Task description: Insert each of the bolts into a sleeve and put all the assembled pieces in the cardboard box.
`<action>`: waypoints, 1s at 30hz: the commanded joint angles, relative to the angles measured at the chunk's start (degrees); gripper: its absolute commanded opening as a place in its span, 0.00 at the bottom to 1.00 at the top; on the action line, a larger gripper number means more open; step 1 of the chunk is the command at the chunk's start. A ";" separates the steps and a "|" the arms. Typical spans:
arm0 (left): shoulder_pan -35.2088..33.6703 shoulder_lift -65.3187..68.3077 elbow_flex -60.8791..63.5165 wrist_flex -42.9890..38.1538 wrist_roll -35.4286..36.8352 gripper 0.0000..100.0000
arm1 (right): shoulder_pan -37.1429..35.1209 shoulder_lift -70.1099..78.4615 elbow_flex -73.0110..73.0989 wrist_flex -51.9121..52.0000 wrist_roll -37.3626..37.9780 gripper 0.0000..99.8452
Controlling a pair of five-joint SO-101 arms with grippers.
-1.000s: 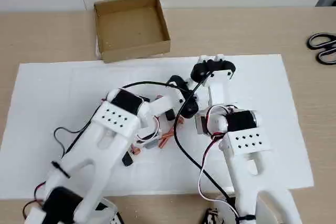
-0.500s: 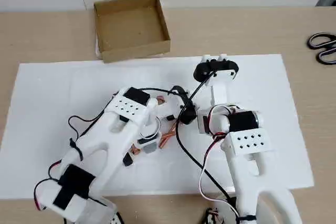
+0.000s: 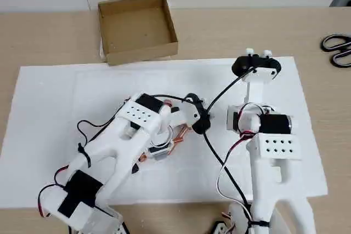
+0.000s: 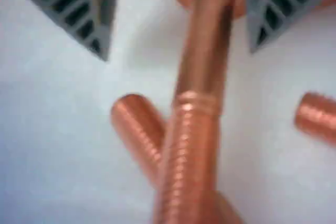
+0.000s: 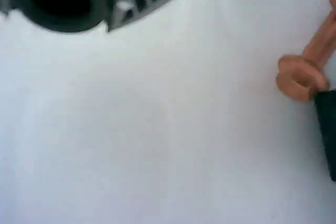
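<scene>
high view: one cardboard box (image 3: 138, 26) is seen lying empty past the white sheet (image 3: 49, 97), well apart from the copper bolts (image 3: 176, 142) under the left arm; the right gripper (image 3: 258, 56) state cannot be told. left wrist view: the left gripper (image 4: 178, 53) jaws are spread, one bolt (image 4: 202, 77) between them, unpinched. closure is best centred on the smooth shank, clear of the crossing bolt (image 4: 137, 129). three bolts counted, incl. a bolt end (image 4: 315, 116) apart. right wrist view: one flanged bolt (image 5: 302, 74) counted.

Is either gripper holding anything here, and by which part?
The left gripper straddles a copper bolt at its smooth shank below the head, but both fingers stand clear, so it is not clamped. The right gripper holds a black sleeve.
</scene>
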 commanded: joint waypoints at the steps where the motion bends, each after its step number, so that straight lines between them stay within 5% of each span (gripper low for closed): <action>1: 1.05 -0.35 -2.24 -1.76 -0.44 0.05 | 0.75 -2.07 -3.08 -1.10 -0.35 0.00; 9: 0.88 -0.79 -3.30 -1.58 -0.44 0.01 | 1.01 -2.07 -3.08 -1.10 -0.35 0.00; 15: 0.70 -0.88 -14.81 14.33 -3.43 0.01 | 1.01 -2.07 -3.08 -1.10 -0.26 0.00; 19: -0.53 -0.88 -20.53 22.59 -15.03 0.01 | 0.84 -2.07 -3.08 -1.10 -0.35 0.00; 26: -13.19 -0.79 -20.79 22.51 -48.97 0.01 | 0.75 -2.07 -3.08 -1.10 -0.35 0.00; 30: -15.91 -0.26 -20.70 21.98 -57.23 0.01 | 0.75 -2.07 -3.08 -1.10 -0.35 0.00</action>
